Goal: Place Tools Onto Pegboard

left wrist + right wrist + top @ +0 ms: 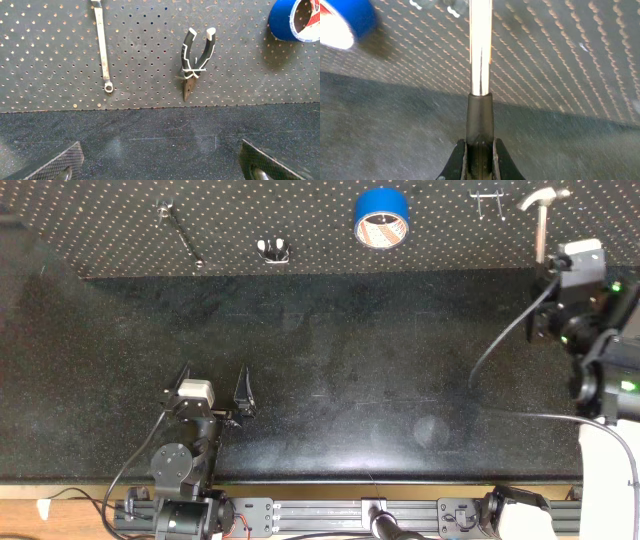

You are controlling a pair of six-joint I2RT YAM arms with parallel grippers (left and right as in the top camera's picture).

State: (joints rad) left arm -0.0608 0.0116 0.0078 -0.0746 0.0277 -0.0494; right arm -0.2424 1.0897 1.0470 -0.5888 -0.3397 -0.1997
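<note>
A hammer [541, 218] with a metal shaft [480, 45] and dark grip is held up in front of the pegboard [300, 225] at the far right, its head beside a metal hook [487, 202]. My right gripper [480, 157] is shut on the hammer's grip. On the pegboard hang a wrench [181, 232], pliers [272, 249] and a roll of blue tape [381, 218]. In the left wrist view the wrench [102, 45], the pliers [195, 60] and the tape [295, 19] hang ahead. My left gripper [213, 392] rests open low over the table, holding nothing.
The dark tabletop [350, 370] runs from the pegboard's foot to the front rail [350, 510]. A black cable [510, 330] loops from the right arm across the table's right side.
</note>
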